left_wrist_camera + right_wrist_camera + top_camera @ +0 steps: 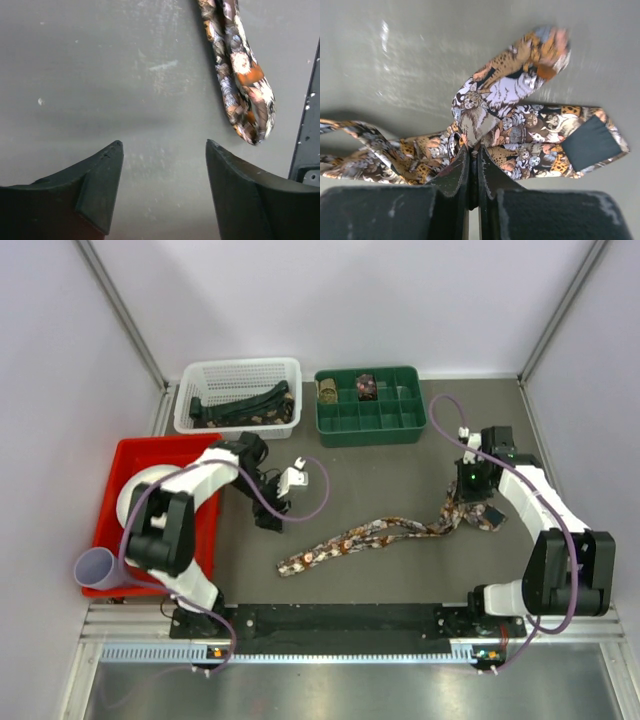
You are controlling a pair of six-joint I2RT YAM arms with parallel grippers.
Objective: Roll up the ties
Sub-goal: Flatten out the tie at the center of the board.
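Right wrist view: my right gripper (474,150) has its two fingers pressed together, and a fold of the patterned tie (495,107) is pinched between their tips. One end of the tie, with a dark patch on it, lies flat just to the right of my fingers. The long part runs away to the left over the grey table (395,55).

From above, the tie stretches from my right gripper toward the front middle of the table, in a loose wavy line.

My left gripper (162,145) holds nothing; its fingers stand wide apart above bare table. The other end of the tie lies ahead of it and to the right, near but not touching.

At the back, two rolled ties (327,390) sit in the green tray (370,428), and a dark tie (245,403) lies in the white basket (240,370).
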